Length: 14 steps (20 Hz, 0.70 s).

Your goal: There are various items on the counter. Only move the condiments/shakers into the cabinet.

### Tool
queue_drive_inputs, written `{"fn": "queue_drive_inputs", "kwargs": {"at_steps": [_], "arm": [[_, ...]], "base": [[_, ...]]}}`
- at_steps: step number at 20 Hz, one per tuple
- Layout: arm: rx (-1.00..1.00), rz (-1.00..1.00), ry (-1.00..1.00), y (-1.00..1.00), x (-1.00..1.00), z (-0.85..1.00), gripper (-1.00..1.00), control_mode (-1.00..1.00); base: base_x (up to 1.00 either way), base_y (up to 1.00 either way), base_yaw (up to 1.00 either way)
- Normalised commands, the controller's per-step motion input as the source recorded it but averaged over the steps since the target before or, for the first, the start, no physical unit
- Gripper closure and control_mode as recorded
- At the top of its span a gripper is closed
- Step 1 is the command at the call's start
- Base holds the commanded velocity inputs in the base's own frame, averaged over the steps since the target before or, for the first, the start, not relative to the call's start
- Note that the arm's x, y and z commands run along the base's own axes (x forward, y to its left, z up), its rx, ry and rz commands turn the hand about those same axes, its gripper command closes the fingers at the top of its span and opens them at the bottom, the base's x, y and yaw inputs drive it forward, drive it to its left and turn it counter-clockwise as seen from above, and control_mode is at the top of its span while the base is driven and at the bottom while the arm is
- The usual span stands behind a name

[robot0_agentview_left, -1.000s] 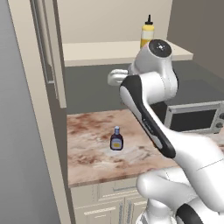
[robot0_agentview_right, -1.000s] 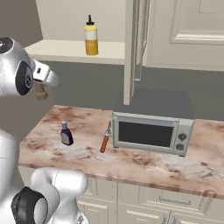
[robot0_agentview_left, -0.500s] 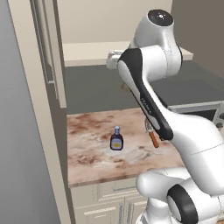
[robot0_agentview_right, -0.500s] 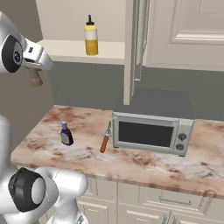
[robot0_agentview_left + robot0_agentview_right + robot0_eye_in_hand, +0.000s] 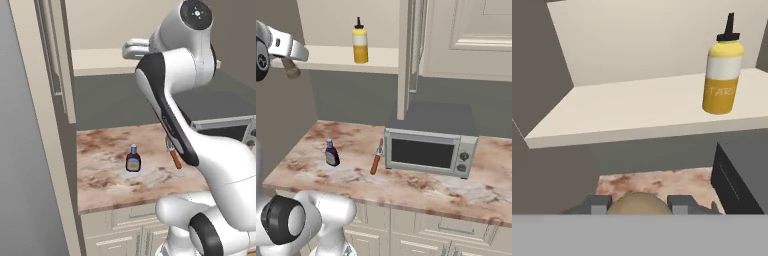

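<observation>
Clamped between the two dark fingertips of the gripper is the tan pepper shaker, seen in the hand view as a rounded tan top with a finger on each side. From the right base view the gripper is held high, in front of the left end of the cabinet shelf, with the shaker hanging just below the white hand.

The cabinet is seen open, its flat cream shelf board lying ahead of and slightly below the gripper. The counter is spread below, a brown-and-white marbled slab over beige base cupboards. A grey microwave is set on the right part of the counter.

On the shelf, the yellow squeeze bottle is stood upright, towards the right. The dark bottle with a blue cap is stood upright on the counter, left of centre. The thin orange-brown stick-like item is laid flat between that bottle and the microwave, just beside the microwave's front left corner.
</observation>
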Motion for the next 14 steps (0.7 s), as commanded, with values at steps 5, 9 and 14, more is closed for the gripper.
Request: {"fn": "queue_drive_inputs", "kwargs": {"at_steps": [5,9,14], "arm": [[-0.01,-0.04,-0.08,0.01,0.17,0.39,1.0,-1.0],[-0.05,0.0,-0.19,0.0,0.31,0.0,1.0,-1.0],[-0.05,0.0,-0.13,0.0,0.38,0.0,1.0,-1.0]], "base": [[0.0,0.0,0.0],[0.0,0.0,0.0],[0.0,0.0,0.0]]}}
